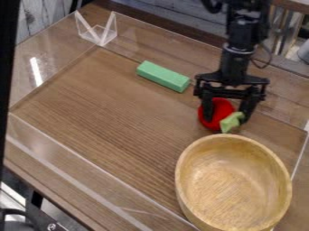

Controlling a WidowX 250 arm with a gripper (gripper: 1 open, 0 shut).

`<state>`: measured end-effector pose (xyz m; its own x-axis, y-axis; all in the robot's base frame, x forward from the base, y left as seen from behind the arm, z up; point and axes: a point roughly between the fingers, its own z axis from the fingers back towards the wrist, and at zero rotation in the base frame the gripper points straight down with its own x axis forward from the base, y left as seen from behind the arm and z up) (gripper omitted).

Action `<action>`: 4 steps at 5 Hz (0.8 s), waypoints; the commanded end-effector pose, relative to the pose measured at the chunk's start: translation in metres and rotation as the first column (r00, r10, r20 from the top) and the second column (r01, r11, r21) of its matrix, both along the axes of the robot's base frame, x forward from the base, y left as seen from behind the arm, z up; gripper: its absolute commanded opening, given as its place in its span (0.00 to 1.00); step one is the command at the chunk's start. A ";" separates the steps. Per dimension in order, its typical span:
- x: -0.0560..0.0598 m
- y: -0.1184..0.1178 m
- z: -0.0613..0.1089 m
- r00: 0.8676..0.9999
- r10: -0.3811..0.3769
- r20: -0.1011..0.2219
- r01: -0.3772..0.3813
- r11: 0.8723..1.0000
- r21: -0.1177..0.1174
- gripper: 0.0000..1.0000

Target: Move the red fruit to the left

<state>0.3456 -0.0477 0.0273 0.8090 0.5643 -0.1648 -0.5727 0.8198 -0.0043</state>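
Straddling the rounded, matte red fruit (219,113), the black gripper (230,106) is being held spread wide on the grained wooden table (108,117), just beyond the smooth wooden bowl (236,185).

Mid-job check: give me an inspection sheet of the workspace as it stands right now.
Surface: wooden table, bounded by clear plastic walls.
Job's things: red fruit on the table at right, just beyond the wooden bowl; its green cap points toward the bowl.
Clutter: flat green block left of the fruit; bowl looks empty.
Grippers: pincer pointing down, open, fingers straddling the fruit; not yet closed on it.
Cables: a black one looping out at the robot's wrist.
Surroundings: a clear plastic piece at the far left corner; background dark and blurred.
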 end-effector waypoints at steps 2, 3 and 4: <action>0.010 0.004 -0.003 0.994 0.090 0.063 -0.089 0.996 -0.012 1.00; 0.009 -0.004 -0.003 0.993 0.093 0.070 -0.092 0.996 -0.010 1.00; 0.007 -0.011 -0.004 0.993 0.092 0.077 -0.092 0.996 -0.009 1.00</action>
